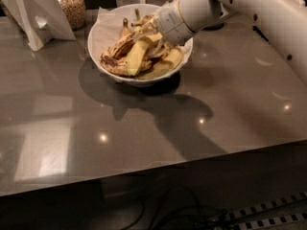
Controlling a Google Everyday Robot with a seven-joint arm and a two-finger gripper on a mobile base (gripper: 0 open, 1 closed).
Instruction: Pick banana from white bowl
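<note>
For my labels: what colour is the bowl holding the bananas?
The bowl is white (camera view); the gripper is inside it, among the bananas.

cam: high, near — tilted down | pincer point(153, 34) seemingly inside white bowl point(94, 37)

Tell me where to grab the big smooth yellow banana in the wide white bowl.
Probably its exposed middle, from above: the smooth yellow banana lies atop the brown-spotted bananas in the white bowl. The gripper is over the pile's right side.
</note>
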